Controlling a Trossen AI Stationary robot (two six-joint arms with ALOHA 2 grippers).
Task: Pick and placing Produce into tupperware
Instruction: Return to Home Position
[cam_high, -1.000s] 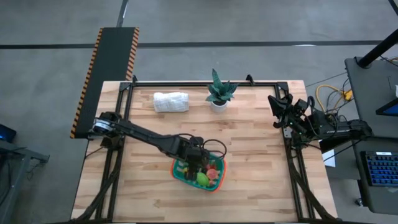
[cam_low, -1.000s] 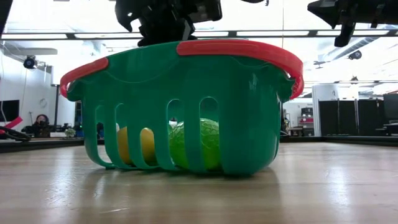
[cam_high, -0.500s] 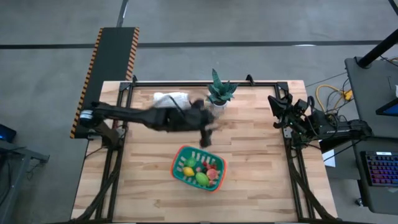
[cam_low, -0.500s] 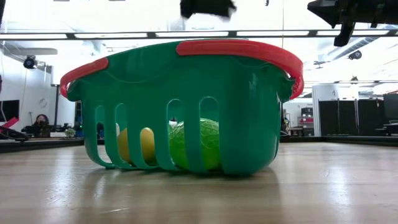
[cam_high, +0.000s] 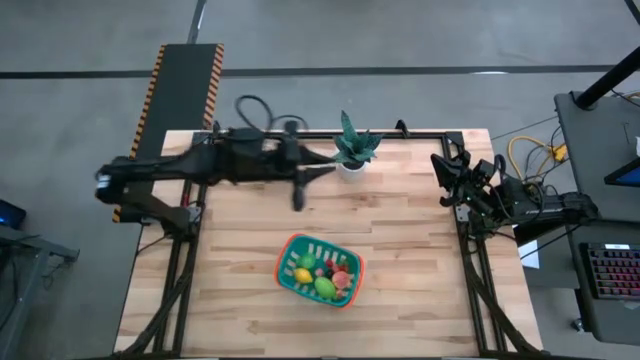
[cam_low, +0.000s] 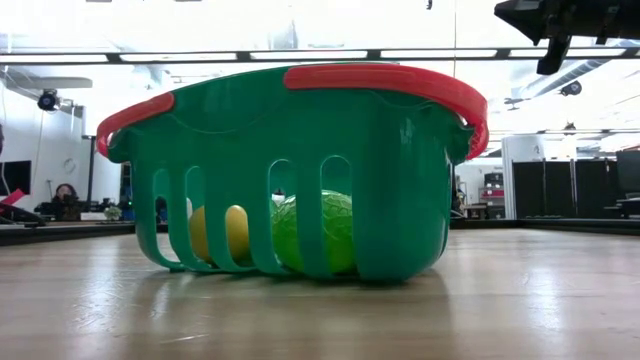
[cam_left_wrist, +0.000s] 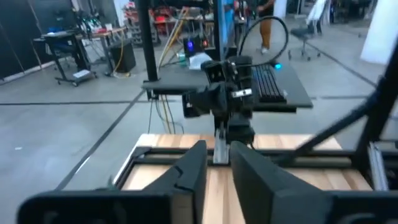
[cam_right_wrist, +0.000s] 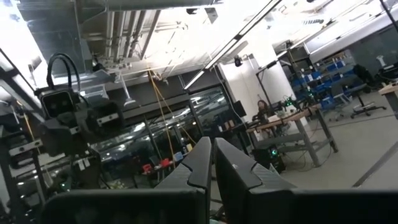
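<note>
The tupperware (cam_high: 287, 279), teal with an orange-red rim, stands on the table's near middle. In the low view its slotted wall (cam_low: 390, 190) fills the middle of the picture. Inside lie the produce: a yellow piece (cam_high: 303, 276), a green piece (cam_high: 325, 287), a red piece (cam_high: 341, 276) and others. The yellow (cam_low: 225, 232) and green (cam_low: 315, 232) pieces show through the slots. My left gripper (cam_high: 297, 198) hangs empty over the far middle of the table, beside the plant, its fingers (cam_left_wrist: 193, 168) a narrow gap apart. My right gripper (cam_right_wrist: 213, 152) is shut and empty at the table's right edge (cam_high: 441, 162).
A potted green plant (cam_high: 350, 150) stands at the far middle, just right of my left arm. The left arm (cam_high: 220, 165) lies across the far left of the table and covers the rolled white cloth. Bare wood lies left and right of the tupperware.
My left gripper has risen out of the tupperware and swung toward the table's far edge, ending beside the plant; it has left the low view. The arm now lies along the far left. The tupperware and the produce in it have stayed put.
</note>
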